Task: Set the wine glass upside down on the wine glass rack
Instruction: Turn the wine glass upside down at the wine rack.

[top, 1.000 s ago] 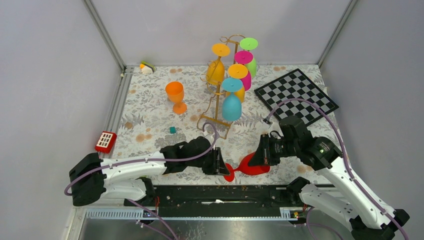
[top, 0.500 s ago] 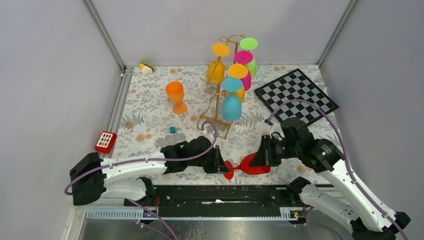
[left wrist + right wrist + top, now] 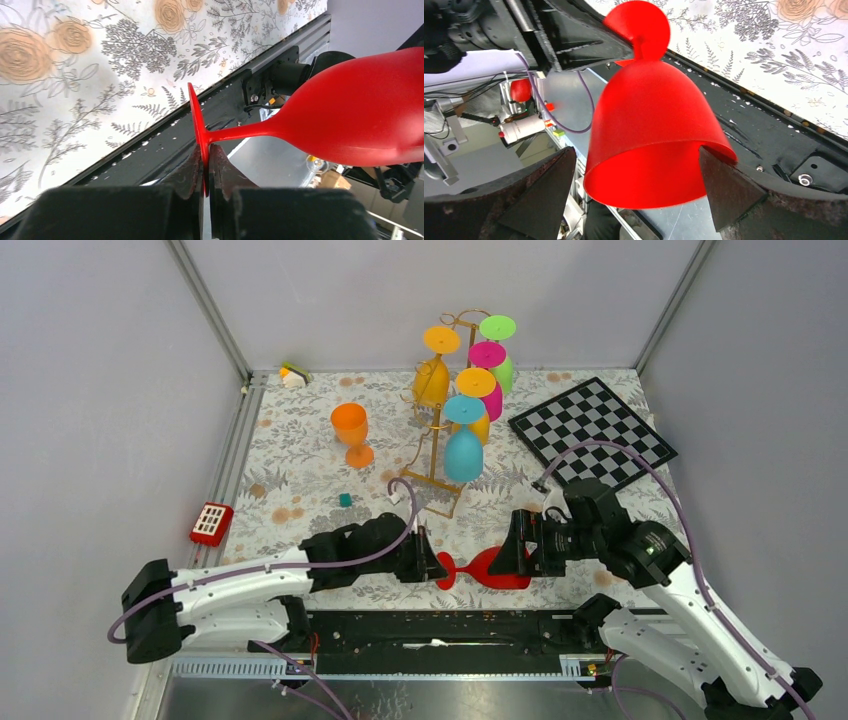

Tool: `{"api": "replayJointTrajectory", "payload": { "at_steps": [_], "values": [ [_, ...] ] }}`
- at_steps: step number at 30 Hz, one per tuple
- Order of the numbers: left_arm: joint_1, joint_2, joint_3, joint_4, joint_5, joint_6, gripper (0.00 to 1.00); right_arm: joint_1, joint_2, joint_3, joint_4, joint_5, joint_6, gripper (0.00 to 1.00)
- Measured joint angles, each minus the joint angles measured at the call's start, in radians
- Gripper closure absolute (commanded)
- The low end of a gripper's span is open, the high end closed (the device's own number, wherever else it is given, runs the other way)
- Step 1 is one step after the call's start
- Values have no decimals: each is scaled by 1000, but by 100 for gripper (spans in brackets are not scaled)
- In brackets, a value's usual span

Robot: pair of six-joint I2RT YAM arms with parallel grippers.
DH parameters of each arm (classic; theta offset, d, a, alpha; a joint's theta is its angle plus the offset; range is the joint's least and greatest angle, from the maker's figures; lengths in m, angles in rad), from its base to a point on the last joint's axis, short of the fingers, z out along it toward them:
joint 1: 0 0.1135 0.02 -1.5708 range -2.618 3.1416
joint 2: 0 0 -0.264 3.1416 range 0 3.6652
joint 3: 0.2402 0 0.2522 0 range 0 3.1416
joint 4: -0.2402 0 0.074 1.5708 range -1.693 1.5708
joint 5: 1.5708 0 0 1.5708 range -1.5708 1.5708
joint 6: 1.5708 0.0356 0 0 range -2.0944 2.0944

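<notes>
The red wine glass lies on its side in the air over the table's near edge, foot to the left, bowl to the right. My left gripper is shut on the rim of its thin foot disc, fingers pinching the disc edge-on. My right gripper stands open, its fingers spread on both sides of the bowl; the right-hand finger sits at the bowl's rim. The gold wine glass rack stands at the back middle with several coloured glasses hanging upside down.
An orange glass stands upright left of the rack. A checkerboard lies at the back right. A small teal cube and a red block sit on the left. The black rail runs under the glass.
My right gripper has opened and let go of the bowl. My left gripper has shut on the foot, and the glass has shifted slightly left and away from the near edge.
</notes>
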Motion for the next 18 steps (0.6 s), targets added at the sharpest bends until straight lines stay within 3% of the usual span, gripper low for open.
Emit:
{"api": "replayJointTrajectory", "payload": {
  "at_steps": [11, 18],
  "values": [
    [-2, -219, 1, -208, -194, 144, 100, 0, -40, 30, -49, 115, -36, 0],
    [0, -380, 61, -326, -346, 312, 100, 0, -110, 28, -107, 230, -59, 0]
  ]
}}
